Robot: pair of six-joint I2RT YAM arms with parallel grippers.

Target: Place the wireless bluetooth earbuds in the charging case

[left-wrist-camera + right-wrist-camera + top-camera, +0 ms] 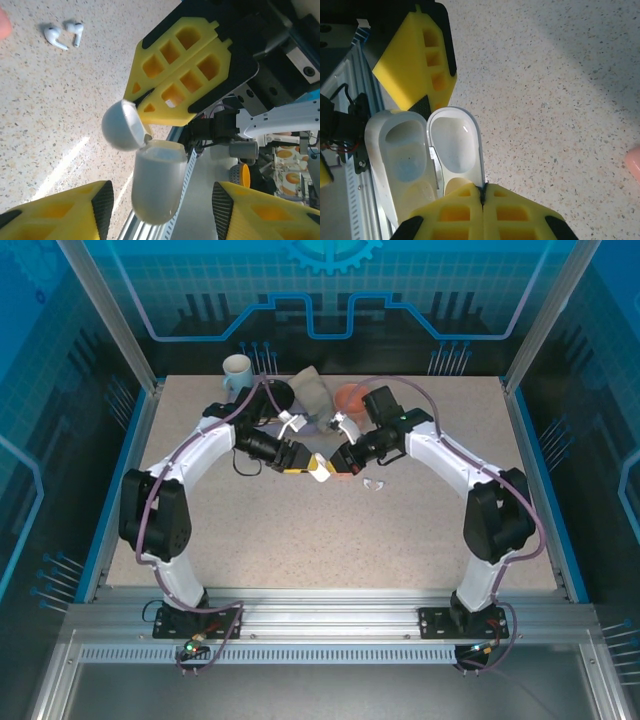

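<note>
Holding one open white charging case (402, 150), right gripper (482, 194) fingers pinched together on its lid rim, left gripper (162, 200) fingers apart either side of its body, two white earbuds (62, 34) lying together on speckled tabletop (560, 100).

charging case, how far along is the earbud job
Done: the charging case is open, both wells empty. In hand: the right gripper has its fingers pinched on the lid, while the left gripper straddles the body, not yet gripping. Left: the white earbuds lie on the table; none inserted.
</note>
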